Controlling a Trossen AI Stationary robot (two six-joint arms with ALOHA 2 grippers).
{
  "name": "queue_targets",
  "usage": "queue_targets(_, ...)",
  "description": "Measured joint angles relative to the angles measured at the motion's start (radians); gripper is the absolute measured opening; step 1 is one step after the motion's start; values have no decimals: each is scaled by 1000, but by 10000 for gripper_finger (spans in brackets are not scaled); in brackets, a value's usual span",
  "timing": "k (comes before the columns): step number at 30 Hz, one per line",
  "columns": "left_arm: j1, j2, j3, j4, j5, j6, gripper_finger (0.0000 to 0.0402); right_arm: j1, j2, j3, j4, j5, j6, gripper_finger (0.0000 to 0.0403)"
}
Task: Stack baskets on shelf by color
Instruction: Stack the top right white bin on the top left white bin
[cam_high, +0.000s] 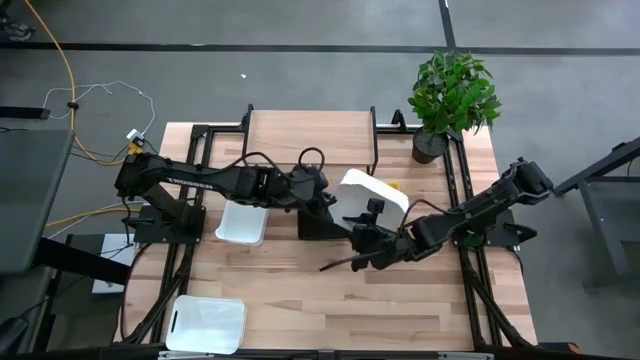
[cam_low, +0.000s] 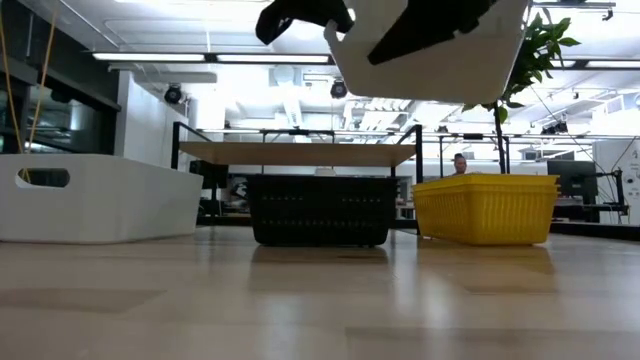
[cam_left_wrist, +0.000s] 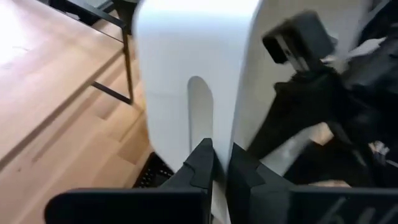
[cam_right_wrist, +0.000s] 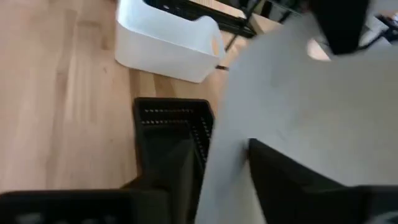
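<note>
I see the white basket (cam_high: 372, 195) I am working with held up in the air, tilted, above the middle of the table (cam_high: 300, 310), just in front of the shelf (cam_high: 310, 138). My left hand (cam_high: 330, 200) has its fingers (cam_left_wrist: 202, 163) closed onto the basket's end wall just below the handle slot, and my right hand (cam_high: 372, 238) is opening to let go of the basket's wall, one finger (cam_right_wrist: 171, 165) outside and the other inside, so only my left hand keeps its grip. In the low view it hangs high over the black basket (cam_low: 320, 210), which sits on the table in front of the shelf. A yellow basket (cam_low: 485, 207) stands just beside the black one, apart from it. Another white basket (cam_high: 242, 222) rests on the table beneath the left arm, near the shelf's left legs, and a third white basket (cam_high: 207, 324) lies well apart at the table's near left edge. A potted plant (cam_high: 450, 98) stands at the far right corner of the table, and the shelf top is bare wood where I can see it
</note>
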Motion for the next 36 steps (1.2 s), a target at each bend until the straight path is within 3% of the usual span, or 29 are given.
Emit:
queue_targets(4, 8, 0, 0, -1, -20, 17, 5, 26, 0, 1, 62, 3, -99, 211)
queue_targets(9, 24, -16, 0, -30, -35, 39, 1, 107, 0, 2, 143, 178, -227, 256)
queue_targets(19, 39, -161, 0, -180, -141, 81, 0, 240, -6, 2, 233, 295, -338, 261)
queue_targets(36, -109, -383, 1, -739, -42, 148, 0, 257, -8, 2, 246, 335, -359, 261)
